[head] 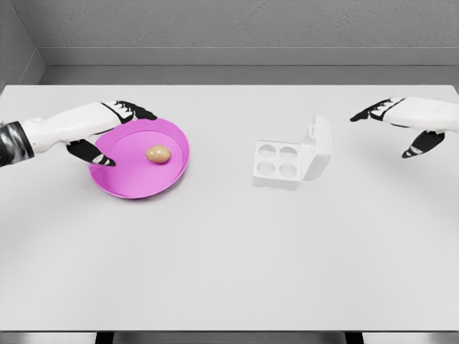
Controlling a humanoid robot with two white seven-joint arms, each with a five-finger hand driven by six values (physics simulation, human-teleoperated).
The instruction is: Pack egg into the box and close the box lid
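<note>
A tan egg lies in a shallow magenta plate on the left of the white table. My left hand hovers over the plate's left rim, fingers spread and holding nothing, a short way left of the egg. A white egg box stands right of centre, its four cups bare and its lid standing open on the right side. My right hand floats at the far right, apart from the box, fingers relaxed and holding nothing.
The white table reaches a front edge near the bottom of the view. A grey wall runs behind its far edge.
</note>
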